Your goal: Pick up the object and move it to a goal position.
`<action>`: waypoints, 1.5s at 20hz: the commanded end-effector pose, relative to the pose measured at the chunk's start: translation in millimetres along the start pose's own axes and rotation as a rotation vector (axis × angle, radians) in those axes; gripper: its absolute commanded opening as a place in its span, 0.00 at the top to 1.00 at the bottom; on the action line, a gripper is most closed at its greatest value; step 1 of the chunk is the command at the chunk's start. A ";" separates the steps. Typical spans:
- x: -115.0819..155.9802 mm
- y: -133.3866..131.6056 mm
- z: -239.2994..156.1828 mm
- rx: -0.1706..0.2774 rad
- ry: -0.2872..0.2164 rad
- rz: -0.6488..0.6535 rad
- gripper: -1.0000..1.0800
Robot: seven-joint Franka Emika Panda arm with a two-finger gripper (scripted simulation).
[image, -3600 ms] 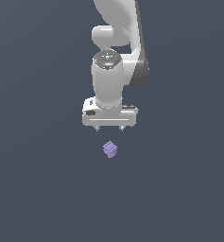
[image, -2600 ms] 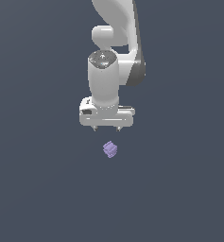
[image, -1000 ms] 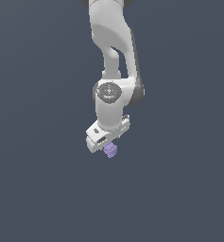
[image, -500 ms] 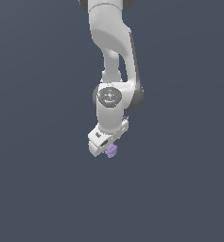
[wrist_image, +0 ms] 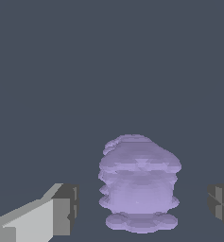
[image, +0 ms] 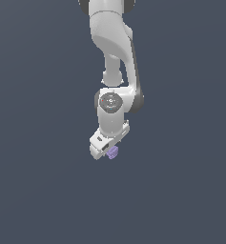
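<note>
The object point(image: 113, 152) is a small pale purple lumpy block with ridged sides, resting on the dark ground. In the exterior view my white gripper point(image: 107, 154) has come down over it, turned at an angle, and its hand hides part of the block. In the wrist view the object point(wrist_image: 139, 189) stands between my two fingers. One finger point(wrist_image: 61, 215) and the other finger point(wrist_image: 221, 205) each keep a clear gap from its sides. The gripper point(wrist_image: 144, 208) is open and holds nothing.
A uniform dark grey ground point(image: 181, 190) lies under the arm in both views. The white arm point(image: 115, 57) rises straight above the gripper.
The arm has come down from above the block and turned its hand. Over the last second it sank slightly further, so the hand now covers more of the block.
</note>
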State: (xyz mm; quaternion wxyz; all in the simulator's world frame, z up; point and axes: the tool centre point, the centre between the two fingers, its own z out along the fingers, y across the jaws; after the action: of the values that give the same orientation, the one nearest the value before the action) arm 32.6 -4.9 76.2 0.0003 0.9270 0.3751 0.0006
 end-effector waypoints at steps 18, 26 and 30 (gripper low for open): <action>0.0 0.0 33.1 0.001 -0.001 -0.003 1.00; -5.5 2.1 24.3 0.000 -0.001 -0.003 1.00; -15.3 5.2 9.1 0.000 -0.001 -0.003 1.00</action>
State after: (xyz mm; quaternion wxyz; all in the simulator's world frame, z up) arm 26.8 -15.2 60.5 -0.0001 0.9264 0.3766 -0.0003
